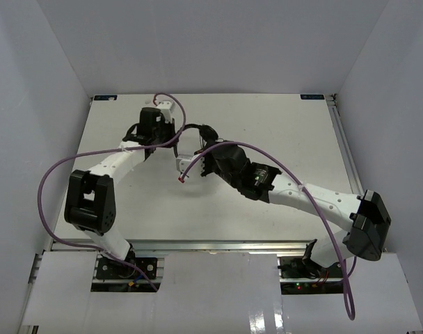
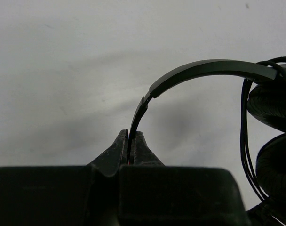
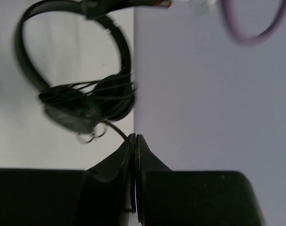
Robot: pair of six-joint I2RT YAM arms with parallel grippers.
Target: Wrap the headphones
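Left claw (image 2: 131,147): the fingers are pressing almost fully together at the lower centre of the left wrist view. They are pinching the thin curved black headband (image 2: 199,69) near the middle of its arch. From the pinch the band is arching up and to the right, and a soft shadow is lying under it on the white table (image 2: 63,70). At the right edge of that frame the two round black padded ear cups (image 2: 274,106) are sitting one above the other. Several strands of the long thin black cord (image 2: 246,141) are running down just beside them.

Right claw (image 3: 134,143): the fingers are closing to a hairline gap at the lower centre of the right wrist view. They are nipping a single strand of the cord, which is curving down to the tips from the cups above.

Beyond those tips, the black over-ear headphones (image 3: 82,106) are showing blurred in the upper left of the frame. The cord is looping several times across the cups, and the headband is rising in a ring above them. A pale lilac wall panel (image 3: 204,94) is filling the right half of the frame, and a thick purple cable (image 3: 256,28) is curving across the upper right corner.

Top view: both arms are reaching toward the upper middle of the table, with the claws near each other. The headphones are held up between them, partly hidden.
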